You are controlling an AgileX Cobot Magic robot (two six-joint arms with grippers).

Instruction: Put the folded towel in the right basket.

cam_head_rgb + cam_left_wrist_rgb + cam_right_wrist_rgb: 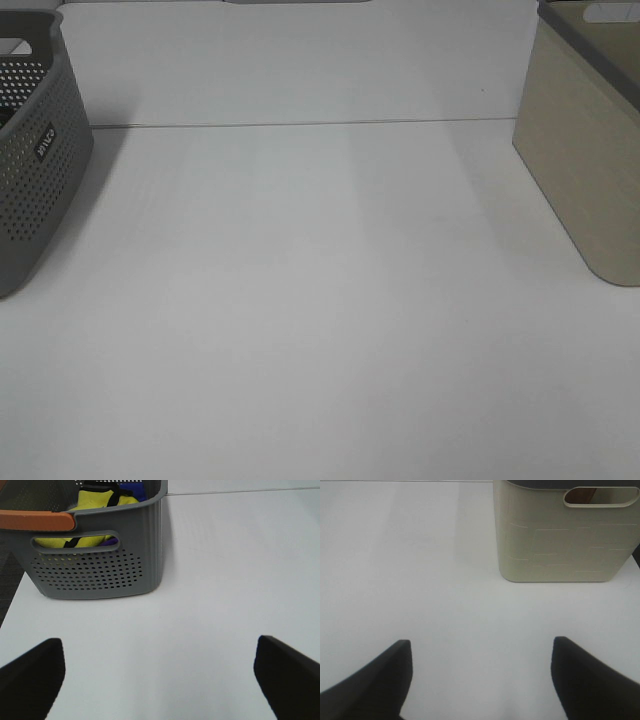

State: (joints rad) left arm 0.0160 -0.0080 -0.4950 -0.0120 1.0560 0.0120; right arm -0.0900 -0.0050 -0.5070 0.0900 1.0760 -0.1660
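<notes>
While both pincers hang over bare white table (pixel 320 320), each stands released with nothing between its dark fingers: the left gripper (pixel 160 680) shows its two fingertips (pixel 30 672) spread wide apart, and the right gripper (pixel 482 677) likewise has its fingertips (pixel 580 675) parted above the tabletop. Ahead of the left gripper stands the grey perforated basket (pixel 100 570), with a slotted handle cut-out and an orange-brown strip (pixel 37 520) along its rim; inside it lies bright yellow fabric (pixel 102 500) with black trim, and a bit of purple-blue cloth (pixel 112 541) shows beside it. Whether any of that is the folded towel cannot be told, so neither its long axis nor the way it points can be read. Ahead of the right gripper stands the beige basket (pixel 560 545), solid-walled with a darker rim and an oval handle hole; its inside is hidden. From the high camera, the grey basket (pixel 35 160) sits at the left table edge and the beige basket (pixel 585 160) at the right, well apart.
</notes>
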